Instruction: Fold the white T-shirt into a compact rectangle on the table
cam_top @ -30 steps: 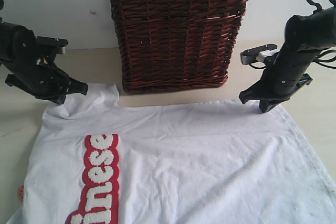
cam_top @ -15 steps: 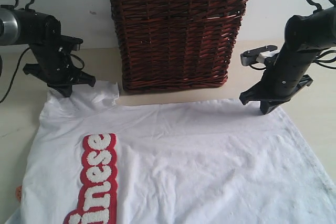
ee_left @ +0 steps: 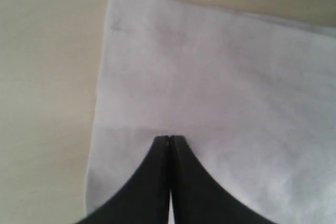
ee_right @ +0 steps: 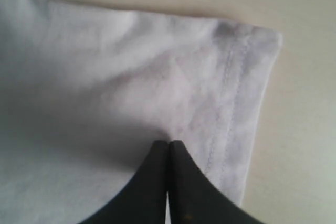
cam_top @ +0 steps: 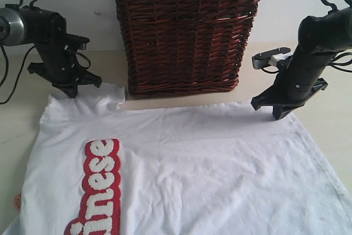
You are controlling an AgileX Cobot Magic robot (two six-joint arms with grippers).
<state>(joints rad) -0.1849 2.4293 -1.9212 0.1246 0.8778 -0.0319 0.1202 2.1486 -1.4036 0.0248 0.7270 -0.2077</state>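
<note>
Here's the white cotton short-sleeved T-shirt [cam_top: 209,163], spread open and mostly flat across the broad pale beige worktop [cam_top: 335,130], with soft wrinkles over its middle and its near part cut off by the exterior view's edge. A red-outlined band of fuzzy white lettering [cam_top: 99,185] runs down its left side, and a small orange tag [cam_top: 18,201] peeks out at the left edge. The far-left sleeve [cam_top: 107,98] sits slightly bunched, while the far-right corner's stitched hem [ee_right: 231,93] lies flat.

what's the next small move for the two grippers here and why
Probably let go of both corners and move away outward. The left gripper and right gripper are shut at two corners of the white T-shirt, apparently pinching it, and it lies flat and unfolded on the table.
</note>
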